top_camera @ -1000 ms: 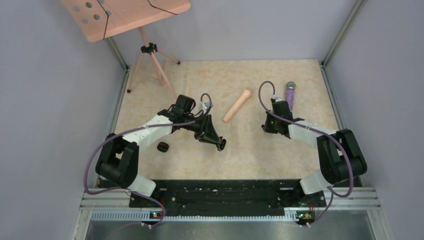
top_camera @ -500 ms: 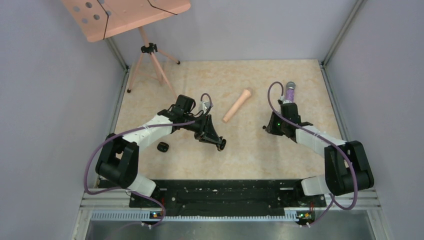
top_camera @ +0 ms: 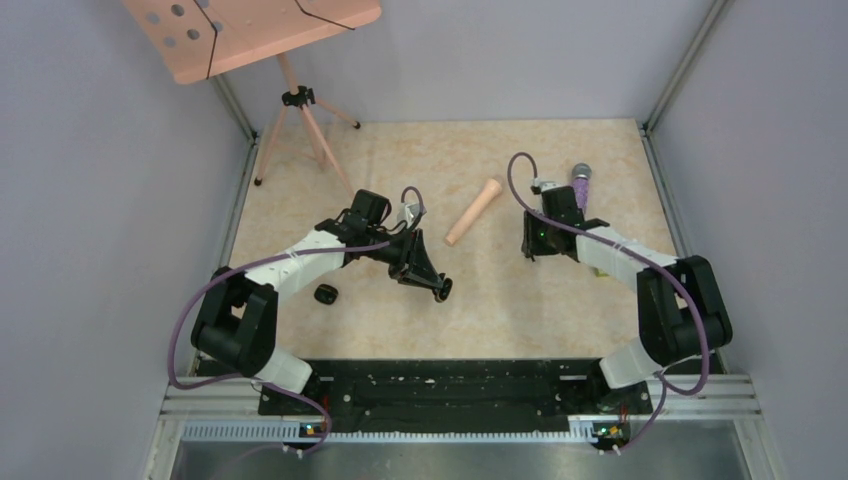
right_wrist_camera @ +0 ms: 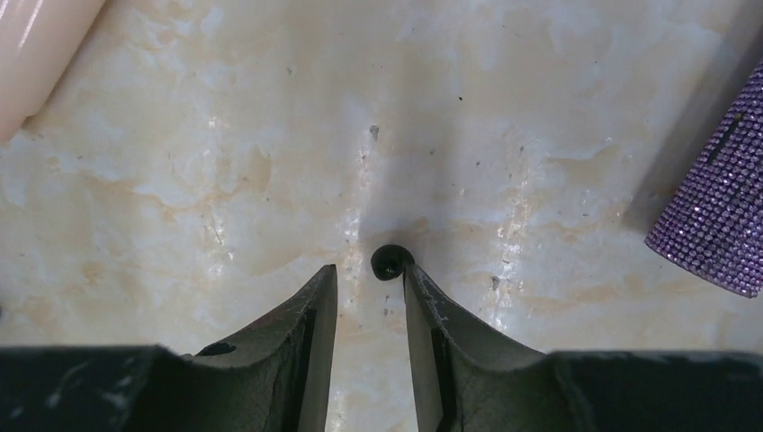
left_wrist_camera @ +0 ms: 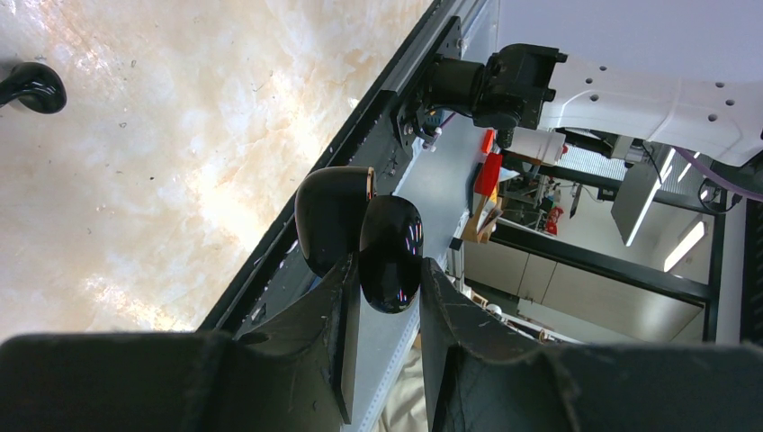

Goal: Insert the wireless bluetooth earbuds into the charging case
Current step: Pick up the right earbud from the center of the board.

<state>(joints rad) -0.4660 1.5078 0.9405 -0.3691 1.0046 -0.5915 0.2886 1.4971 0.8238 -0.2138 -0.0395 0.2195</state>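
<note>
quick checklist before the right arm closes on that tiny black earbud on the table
1. Fingers apart: ok, the right end effector is open.
2. Target between the fingers: not ok, the tiny black earbud lies on the table just past the tips, beside one finger.
3. Case secured: ok, the left end effector is clamped on the glossy black charging case.
4. Lid open: ok, its two halves stand apart.
5. Sockets free: cannot tell, the inside faces away.
6. Clutter clear: ok, the peach cylinder and the purple glittery cylinder lie apart from the earbud.
</note>
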